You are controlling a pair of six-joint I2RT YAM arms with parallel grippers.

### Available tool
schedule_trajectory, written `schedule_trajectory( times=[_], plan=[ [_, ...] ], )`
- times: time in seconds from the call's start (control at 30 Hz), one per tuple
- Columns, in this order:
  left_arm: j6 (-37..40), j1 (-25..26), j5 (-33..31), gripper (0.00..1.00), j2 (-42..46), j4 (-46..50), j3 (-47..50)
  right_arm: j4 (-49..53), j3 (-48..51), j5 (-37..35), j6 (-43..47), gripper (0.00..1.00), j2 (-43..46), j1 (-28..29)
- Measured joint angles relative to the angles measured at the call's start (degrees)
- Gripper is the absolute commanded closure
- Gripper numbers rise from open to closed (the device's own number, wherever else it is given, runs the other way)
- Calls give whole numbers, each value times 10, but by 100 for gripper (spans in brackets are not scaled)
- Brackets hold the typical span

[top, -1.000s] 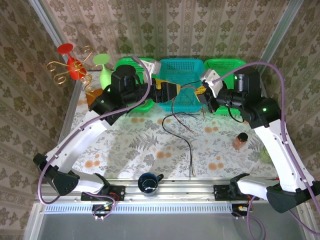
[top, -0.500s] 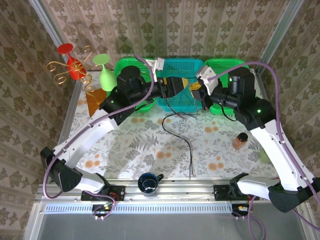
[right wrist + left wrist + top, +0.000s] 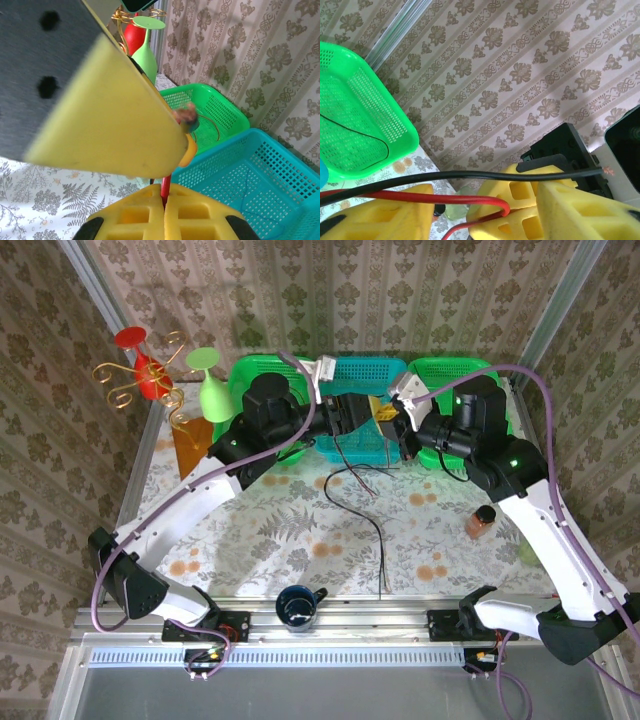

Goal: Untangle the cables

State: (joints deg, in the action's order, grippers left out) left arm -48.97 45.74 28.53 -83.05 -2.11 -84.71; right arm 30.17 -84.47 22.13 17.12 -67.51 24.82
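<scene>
Two white-and-black arms with yellow-fingered tools

The left arm (image 3: 180,510) and right arm (image 3: 555,530) have smooth white links joined by bulky black joints (image 3: 268,405). A thick purple hose (image 3: 562,455) loops along each arm, and a small green light (image 3: 513,458) glows on the right one. The left tool (image 3: 368,415) and right tool (image 3: 397,425) each carry a white camera block (image 3: 325,368) and blocky yellow fingers (image 3: 135,216) with rectangular hollows, backed by black plates with round holes.
</scene>
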Motion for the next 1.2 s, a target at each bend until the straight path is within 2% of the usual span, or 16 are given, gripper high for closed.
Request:
schedule_trajectory(
  times=[0.2,0.27,0.33,0.37,0.4,0.43,0.5,0.53,0.6,0.9,1.2],
  plan=[
    [1,0,-7,58,0,-1,0,0,2,10,8,100,0,6],
    [-1,0,-11,68,0,-1,0,0,6,11,10,100,1,7],
    [-2,-1,-15,95,0,-2,1,0,12,16,11,100,1,7],
    [-3,-1,-16,100,0,-3,3,0,15,17,11,100,2,7],
    [-3,-1,-17,100,0,-7,5,0,18,17,11,92,2,7],
    [-3,0,-19,100,1,-10,7,-1,22,17,10,73,2,7],
    [-3,0,-27,100,2,-11,15,-3,27,18,8,53,5,7],
    [-3,-2,-32,100,3,-12,19,-5,30,19,7,45,9,7],
    [-3,-6,-42,100,3,-10,27,-9,35,19,1,38,20,5],
    [-3,-15,-50,100,10,-7,33,-83,62,59,-45,34,64,-38],
    [-3,-15,-47,100,19,-9,33,-208,74,105,-129,37,19,-38]
  ],
)
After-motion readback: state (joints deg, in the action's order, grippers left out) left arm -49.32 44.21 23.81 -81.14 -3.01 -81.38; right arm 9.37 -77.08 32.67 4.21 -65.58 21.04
